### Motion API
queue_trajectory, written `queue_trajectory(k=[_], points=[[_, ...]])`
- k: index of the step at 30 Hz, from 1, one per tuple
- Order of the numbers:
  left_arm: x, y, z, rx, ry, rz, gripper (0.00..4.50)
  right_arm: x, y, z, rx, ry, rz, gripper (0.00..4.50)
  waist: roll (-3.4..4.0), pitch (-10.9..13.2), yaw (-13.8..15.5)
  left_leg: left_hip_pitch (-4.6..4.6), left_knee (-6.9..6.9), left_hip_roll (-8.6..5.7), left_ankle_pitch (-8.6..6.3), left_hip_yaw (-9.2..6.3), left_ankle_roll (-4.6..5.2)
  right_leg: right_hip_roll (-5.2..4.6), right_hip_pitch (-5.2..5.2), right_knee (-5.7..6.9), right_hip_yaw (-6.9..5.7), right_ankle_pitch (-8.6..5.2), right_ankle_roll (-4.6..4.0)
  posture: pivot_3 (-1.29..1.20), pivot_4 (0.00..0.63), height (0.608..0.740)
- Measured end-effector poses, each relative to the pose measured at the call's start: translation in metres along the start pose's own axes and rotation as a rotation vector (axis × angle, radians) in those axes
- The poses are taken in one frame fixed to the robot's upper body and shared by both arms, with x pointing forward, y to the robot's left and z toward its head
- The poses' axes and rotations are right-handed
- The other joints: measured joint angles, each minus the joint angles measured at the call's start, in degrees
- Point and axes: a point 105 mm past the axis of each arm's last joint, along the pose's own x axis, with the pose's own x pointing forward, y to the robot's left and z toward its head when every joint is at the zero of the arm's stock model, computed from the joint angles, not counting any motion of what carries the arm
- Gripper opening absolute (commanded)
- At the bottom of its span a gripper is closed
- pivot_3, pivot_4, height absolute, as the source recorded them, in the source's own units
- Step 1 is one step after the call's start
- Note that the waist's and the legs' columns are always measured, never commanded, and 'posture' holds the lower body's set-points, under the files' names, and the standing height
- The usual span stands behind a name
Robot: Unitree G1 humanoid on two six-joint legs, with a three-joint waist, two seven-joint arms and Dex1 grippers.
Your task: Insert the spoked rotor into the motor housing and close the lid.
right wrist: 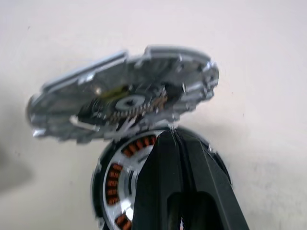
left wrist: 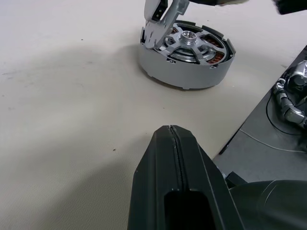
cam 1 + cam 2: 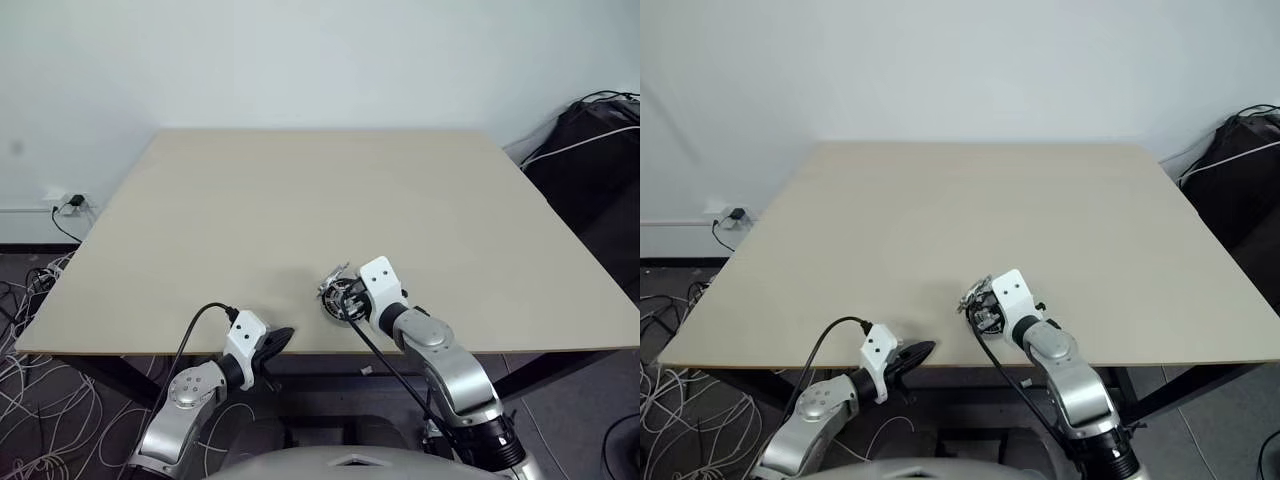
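Note:
The motor housing (image 2: 182, 72), a short silver drum with copper windings (image 1: 115, 175), sits near the table's front edge. Silver spokes and a hub that look like the spoked rotor (image 2: 188, 40) lie in its top. The lid (image 1: 120, 96), a thin silver cover with cut-outs, stands tilted above the housing, one edge low and the other raised. My right gripper (image 1: 171, 132) is shut on the lid's lower edge, right over the housing (image 3: 338, 305). My left gripper (image 2: 171, 129) is shut and holds nothing. It hangs at the table's front edge (image 3: 283, 338), a short way left of the housing.
The housing stands close to the front edge of the pale wooden table (image 3: 330, 190). Loose cables (image 3: 30, 370) lie on the floor at the left, by a wall socket (image 3: 72, 203). A black bag with cords (image 3: 590, 140) sits off the far right corner.

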Motion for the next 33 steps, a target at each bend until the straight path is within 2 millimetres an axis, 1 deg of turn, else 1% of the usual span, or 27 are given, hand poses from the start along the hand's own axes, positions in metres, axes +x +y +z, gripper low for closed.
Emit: queue_trajectory(k=[4,7,11,15,17,20,22,24,26,31,33], points=[[0.0,0.0,0.0,0.0,0.0,0.001,0.0,0.009,0.002,-0.022,0.0,0.073,0.006,0.05,0.0,0.01,0.03,0.0,0.0,-0.02,0.0,0.0,0.01,-0.01,0.0,-0.01,0.0,0.0,-0.01,0.0,0.0,0.74],[0.0,0.0,0.0,-0.001,0.0,0.005,0.0,0.011,0.003,-0.023,-0.006,0.075,0.013,0.05,-0.03,-0.06,-0.08,0.04,-0.01,-0.01,0.0,0.0,0.0,-0.01,0.05,-0.01,0.01,0.0,-0.01,0.0,0.0,0.74],[-0.002,-0.001,0.001,0.0,-0.005,0.006,0.0,0.01,0.002,-0.024,-0.007,0.078,0.02,0.05,-0.03,-0.1,0.04,0.1,0.0,-0.01,0.0,0.0,0.0,-0.03,0.11,0.0,0.01,0.0,0.0,0.0,0.0,0.74],[-0.002,-0.001,0.001,0.0,-0.005,0.006,0.0,0.001,-0.004,-0.018,-0.057,0.072,0.066,0.05,0.06,0.01,0.12,0.02,0.0,-0.02,-0.01,0.0,0.02,-0.02,0.03,-0.01,0.01,0.0,0.0,0.0,0.0,0.74],[-0.001,-0.001,0.001,0.0,-0.006,0.006,0.0,-0.005,-0.011,-0.008,-0.109,0.053,0.082,0.05,0.08,0.05,0.11,-0.06,-0.01,-0.02,-0.01,-0.01,0.02,-0.02,-0.05,-0.02,-0.01,0.0,0.0,0.0,0.0,0.74],[0.001,-0.001,0.005,0.005,-0.016,0.003,0.0,-0.016,-0.024,0.011,-0.268,0.043,0.131,0.05,0.11,0.08,0.14,-0.08,0.0,-0.02,-0.01,-0.01,0.03,-0.03,-0.06,-0.05,-0.02,0.0,-0.01,0.0,0.0,0.74],[0.001,-0.001,0.005,0.005,-0.018,0.002,0.0,-0.021,-0.029,0.018,-0.344,0.049,0.158,0.05,0.03,0.09,0.27,-0.08,0.0,-0.01,-0.01,-0.04,0.03,-0.03,-0.05,-0.06,-0.05,-0.01,-0.02,0.0,0.0,0.74],[0.002,-0.002,0.006,0.004,-0.023,0.001,0.0,-0.025,-0.028,0.017,-0.399,0.071,0.202,0.44,0.01,0.11,0.44,-0.1,0.0,-0.01,-0.01,-0.04,0.03,-0.03,-0.06,-0.07,-0.06,-0.02,-0.04,0.0,0.0,0.74],[0.003,-0.002,0.007,0.005,-0.028,0.0,0.0,-0.029,-0.025,0.012,-0.448,0.106,0.258,0.97,-0.03,0.14,0.62,-0.11,0.01,-0.01,-0.01,-0.04,0.04,-0.04,-0.05,-0.07,-0.07,-0.02,-0.04,0.0,0.0,0.74],[0.003,-0.001,0.008,0.005,-0.029,0.001,0.0,-0.036,-0.023,0.004,-0.587,0.18,0.37,2.62,-0.17,0.22,0.89,-0.13,0.06,-0.01,-0.02,-0.04,0.07,-0.06,-0.05,-0.08,-0.07,-0.02,-0.03,0.0,0.0,0.74],[0.003,-0.001,0.008,0.005,-0.029,0.002,0.0,-0.038,-0.02,0.002,-0.621,0.194,0.408,2.62,-0.23,0.26,1.01,-0.14,0.06,-0.01,-0.02,-0.05,0.06,-0.06,-0.06,-0.08,-0.08,-0.02,-0.03,0.0,0.0,0.74]])
